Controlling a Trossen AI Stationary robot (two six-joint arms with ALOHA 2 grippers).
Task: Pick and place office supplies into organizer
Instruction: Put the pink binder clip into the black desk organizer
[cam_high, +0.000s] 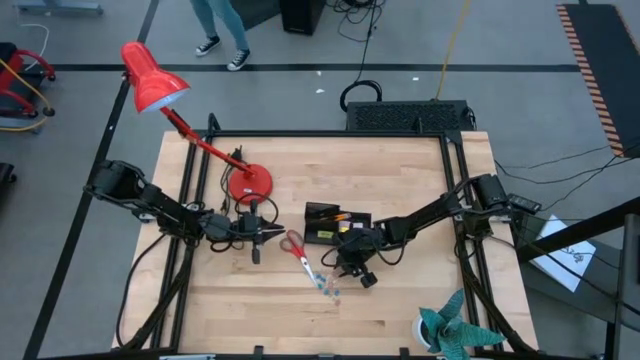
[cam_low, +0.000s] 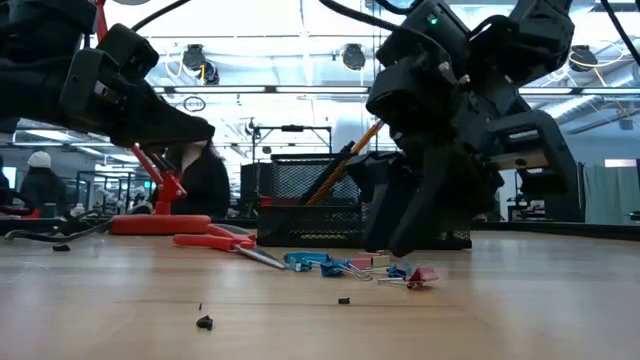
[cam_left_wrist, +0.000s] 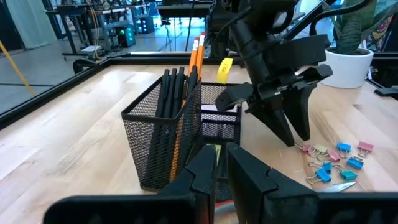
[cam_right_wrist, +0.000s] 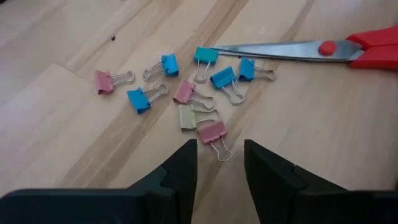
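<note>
The black wire-mesh desk organizer (cam_high: 335, 226) sat near the middle of the pale wooden table (cam_high: 400, 310), already holding dark pens (cam_left_wrist: 169, 93), orange pencils (cam_left_wrist: 196, 53), a small yellow piece (cam_left_wrist: 223, 70) and a pale pink note pad (cam_left_wrist: 219, 109). On the bare wood at about six o'clock from it lay a loose scatter of small blue, pink and cream binder clips (cam_right_wrist: 186, 93), with the red-handled steel scissors (cam_high: 297, 249) just beside them at the organizer's seven o'clock, blade tips touching the heap. The right gripper (cam_right_wrist: 219, 163) hung directly over the clips, its two dark fingers parted and grasping nothing, a pink clip lying just ahead of the gap. The left gripper (cam_left_wrist: 221, 177) waited at the organizer's nine o'clock, pointed toward it, fingers drawn nearly together and empty. A red desk lamp (cam_high: 160, 85) stood at ten o'clock, and a teal spiky plant in a white pot (cam_high: 452, 330) at the table's five o'clock corner.
</note>
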